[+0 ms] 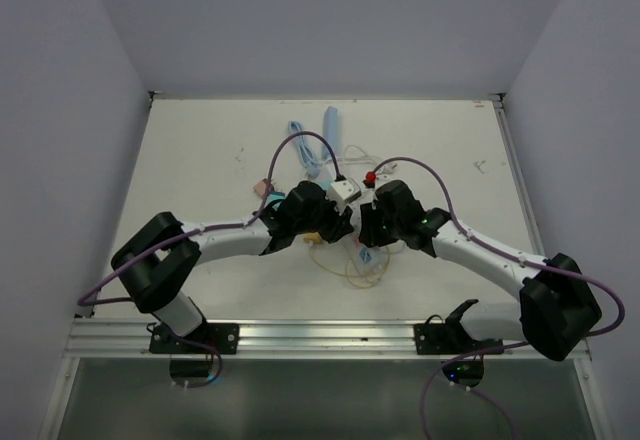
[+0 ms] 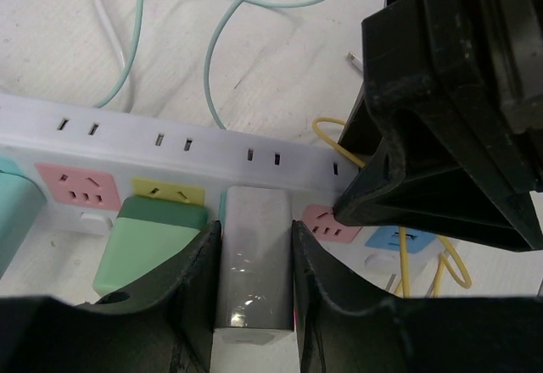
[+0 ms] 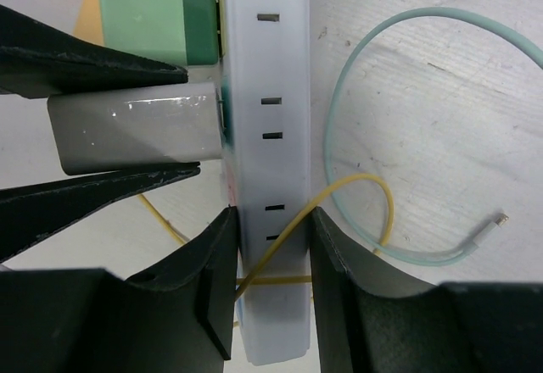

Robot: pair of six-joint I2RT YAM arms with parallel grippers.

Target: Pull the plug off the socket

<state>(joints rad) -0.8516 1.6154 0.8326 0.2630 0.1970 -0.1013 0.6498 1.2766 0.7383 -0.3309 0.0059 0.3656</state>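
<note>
The plug, a grey block seated mid-strip in the socket, sits clamped in our left gripper; our right gripper pinches the socket so it cannot lift when we pull

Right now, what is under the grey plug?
The white socket, into which the grey plug is pushed, clamped by the right gripper. Only a teal edge of its outlet shows; the outlet's face and the pins are covered.

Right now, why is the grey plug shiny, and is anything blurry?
Left wrist view: glints on the grey plug, and the left gripper near the lens looks soft. Right wrist view: a bright streak along the plug, while the socket looks sharp. Top view: even light, faint shadows.
</note>
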